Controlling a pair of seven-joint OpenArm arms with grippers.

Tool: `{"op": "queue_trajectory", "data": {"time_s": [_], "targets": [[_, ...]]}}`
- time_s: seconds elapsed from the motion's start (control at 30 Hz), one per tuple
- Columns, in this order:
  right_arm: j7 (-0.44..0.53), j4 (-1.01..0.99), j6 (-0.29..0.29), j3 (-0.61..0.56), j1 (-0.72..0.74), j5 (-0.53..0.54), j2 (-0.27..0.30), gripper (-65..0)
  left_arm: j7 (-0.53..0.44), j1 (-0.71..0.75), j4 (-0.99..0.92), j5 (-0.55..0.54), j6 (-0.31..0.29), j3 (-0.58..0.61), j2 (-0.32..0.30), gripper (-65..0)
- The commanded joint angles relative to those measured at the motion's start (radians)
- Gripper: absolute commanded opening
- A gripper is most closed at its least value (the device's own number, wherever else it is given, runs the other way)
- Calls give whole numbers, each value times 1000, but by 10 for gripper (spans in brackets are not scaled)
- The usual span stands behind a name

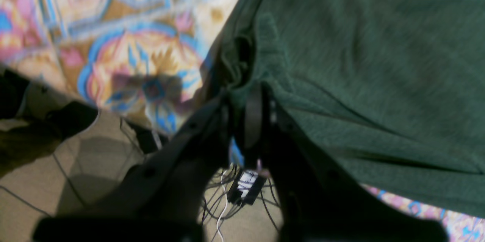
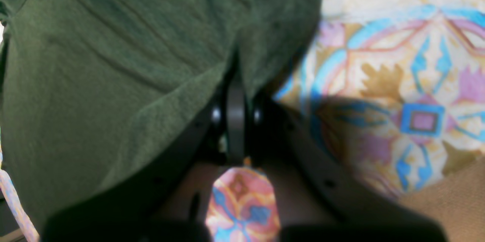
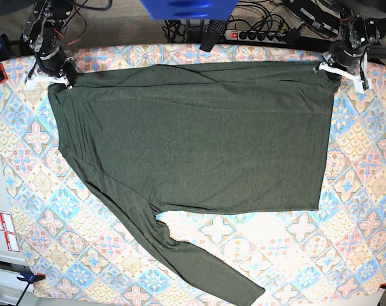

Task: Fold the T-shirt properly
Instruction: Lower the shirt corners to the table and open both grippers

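Pinching the T-shirt (image 3: 199, 140) at both far corners of the table (image 3: 365, 191): left gripper (image 3: 336, 64) and right gripper (image 3: 56, 78) both have jaws clamped on cloth. Looks like spreading; next, probably fold in that sleeve.

The T-shirt (image 3: 199, 134) is matt, heathered knit cloth, faintly fuzzy where it bunches between the dull black plastic-looking fingers (image 1: 212, 128). Beside them, the desk (image 3: 362, 197) wears smooth printed cloth.
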Motion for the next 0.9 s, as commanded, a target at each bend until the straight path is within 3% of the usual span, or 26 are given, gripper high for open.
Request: {"op": "queue_trajectory", "data": {"time_s": [0.0, 0.47, 0.67, 0.77, 0.87], "targets": [[-29, -3, -44, 8, -22, -56, 6, -650, -18, 1, 6, 3, 4, -5, -14, -650], [-29, 41, -44, 56, -56, -56, 6, -650, -18, 1, -2, 5, 4, -2, -16, -650], [-29, 38, -44, 48, -54, -56, 6, -643, -17, 1, 1, 5, 4, 55, -19, -650], [-29, 41, -44, 48, -59, -56, 6, -602, -15, 9, 4, 5, 4, 58, -19, -613], [-29, 41, -44, 51, -59, -56, 6, -550, -15, 11, 4, 5, 4, 76, -19, -525]]}}
